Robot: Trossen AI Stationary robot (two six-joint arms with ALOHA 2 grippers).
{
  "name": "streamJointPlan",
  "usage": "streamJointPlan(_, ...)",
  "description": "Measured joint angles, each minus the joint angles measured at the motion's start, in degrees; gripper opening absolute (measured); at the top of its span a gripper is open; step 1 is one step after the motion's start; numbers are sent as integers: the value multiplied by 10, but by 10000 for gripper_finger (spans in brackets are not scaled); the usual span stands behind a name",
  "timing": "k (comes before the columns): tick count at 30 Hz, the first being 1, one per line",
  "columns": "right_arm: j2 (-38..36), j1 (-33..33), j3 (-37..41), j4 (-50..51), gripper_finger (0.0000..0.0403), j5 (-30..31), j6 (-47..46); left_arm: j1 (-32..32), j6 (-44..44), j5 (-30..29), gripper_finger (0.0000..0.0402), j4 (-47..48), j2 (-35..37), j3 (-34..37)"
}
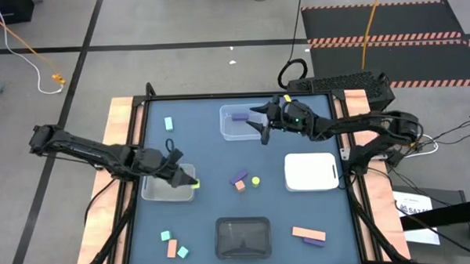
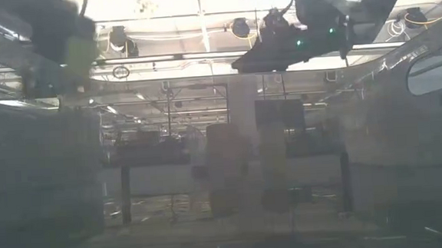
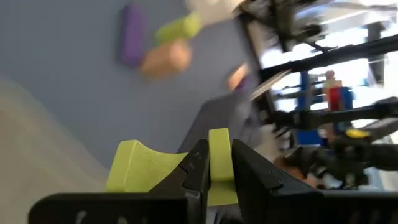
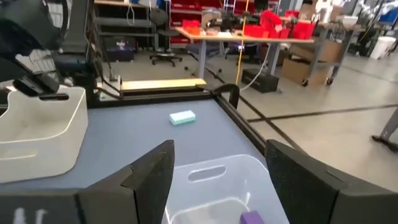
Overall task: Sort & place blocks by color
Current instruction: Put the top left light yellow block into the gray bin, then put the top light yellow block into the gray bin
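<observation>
Four trays ring the blue tabletop (image 1: pixel 212 156): clear tray (image 1: pixel 239 128) under the right gripper (image 1: pixel 262 123), translucent tray (image 1: pixel 155 193) under the left gripper (image 1: pixel 186 179), white tray (image 1: pixel 311 171) and black tray (image 1: pixel 243 237) well apart from both; nothing stands between either gripper and the tray below it; left jaws clenched on a yellow-green block (image 3: pixel 214 163), block pinched upright between the fingers (image 3: pixel 193 171), part of it bulging out to one side, held just over the translucent tray's edge; right jaws released, spread wide, empty, a purple block (image 4: pixel 252 217) below and between them inside the clear tray; loose blocks ahead of the left jaws: purple bar (image 1: pixel 239 178), orange cube (image 1: pixel 241 187), yellow-green piece (image 1: pixel 255 181); cyan block (image 1: pixel 169 123) beyond the right jaws near the tabletop rim; more blocks by the black tray; low view hazy, trays only vague shapes; left wrist view blurred, purple block in right wrist view cut off by the frame.
</observation>
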State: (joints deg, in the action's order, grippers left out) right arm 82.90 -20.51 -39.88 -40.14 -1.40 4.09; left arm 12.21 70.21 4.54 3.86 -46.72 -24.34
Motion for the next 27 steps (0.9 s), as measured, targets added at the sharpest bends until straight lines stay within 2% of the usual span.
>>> streamJointPlan(4, -52, 0, 0, 101, 242, 14, -9, 18, 76, 0, 51, 142, 34, 0)
streamJointPlan(8, -106, 0, 0, 223, 242, 80, -14, 23, 112, 4, 51, 227, 57, 0)
streamJointPlan(12, -153, 0, 0, 325, 242, 145, -37, 26, 114, 20, 51, 262, 60, 0)
streamJointPlan(15, -176, 0, 0, 397, 242, 152, -77, 25, 114, 30, 56, 268, 56, 0)
streamJointPlan(22, -188, -1, 0, 513, 242, 151, -128, 25, 106, 31, 122, 282, 56, 0)
streamJointPlan(27, -186, -2, 0, 524, 242, 152, -128, 24, 87, 32, 180, 277, 56, 0)
